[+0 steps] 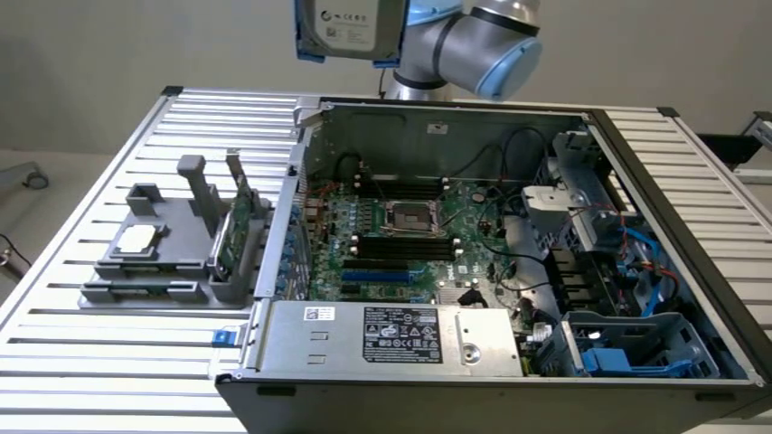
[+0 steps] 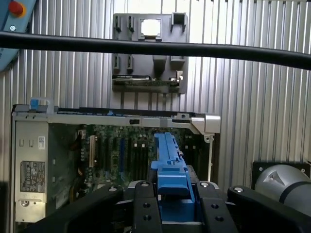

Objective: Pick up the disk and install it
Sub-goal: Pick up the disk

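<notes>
Clearly the pickup is done: my end effector (image 2: pixel 172 206) is clamped on the disk (image 1: pixel 350 23), a flat silver-grey slab with a white label and blue plastic frame. I hold it high at twelve o'clock in the exterior view, over the open sheet-metal case (image 1: pixel 435 136) on the ribbed bench (image 1: pixel 108 371). Installation isn't done yet.

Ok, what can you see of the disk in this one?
The disk is a flat silver-grey metal slab with a white printed label and a blue plastic frame along its edges. It hangs upright in the air above the rear wall of the open case, touching nothing below. The gripper is shut on it, with black fingers on either side of the frame. The exterior view cuts off its top.
</notes>
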Action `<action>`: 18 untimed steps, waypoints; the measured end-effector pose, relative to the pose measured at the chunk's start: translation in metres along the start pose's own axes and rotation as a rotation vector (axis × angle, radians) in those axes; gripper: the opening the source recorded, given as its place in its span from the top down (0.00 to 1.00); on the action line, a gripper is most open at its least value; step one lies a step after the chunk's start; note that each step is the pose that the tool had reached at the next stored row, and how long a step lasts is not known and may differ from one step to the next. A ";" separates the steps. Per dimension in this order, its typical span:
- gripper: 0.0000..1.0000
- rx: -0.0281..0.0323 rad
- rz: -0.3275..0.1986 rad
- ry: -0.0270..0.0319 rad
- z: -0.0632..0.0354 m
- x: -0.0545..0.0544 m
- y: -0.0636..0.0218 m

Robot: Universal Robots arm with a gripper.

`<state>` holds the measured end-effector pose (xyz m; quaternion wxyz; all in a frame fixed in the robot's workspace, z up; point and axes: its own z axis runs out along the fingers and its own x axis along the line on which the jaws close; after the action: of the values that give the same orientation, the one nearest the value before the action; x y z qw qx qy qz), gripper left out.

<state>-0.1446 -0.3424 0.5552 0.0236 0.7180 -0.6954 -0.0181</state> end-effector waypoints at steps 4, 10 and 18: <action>0.67 0.0002 0.000 -0.0041 -0.0014 0.005 -0.0181; 0.67 0.0003 0.000 -0.0053 -0.0030 0.013 -0.0451; 0.67 0.0004 -0.001 -0.0084 -0.0053 0.026 -0.0810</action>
<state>-0.0627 -0.3655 0.5559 0.0206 0.7182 -0.6952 -0.0209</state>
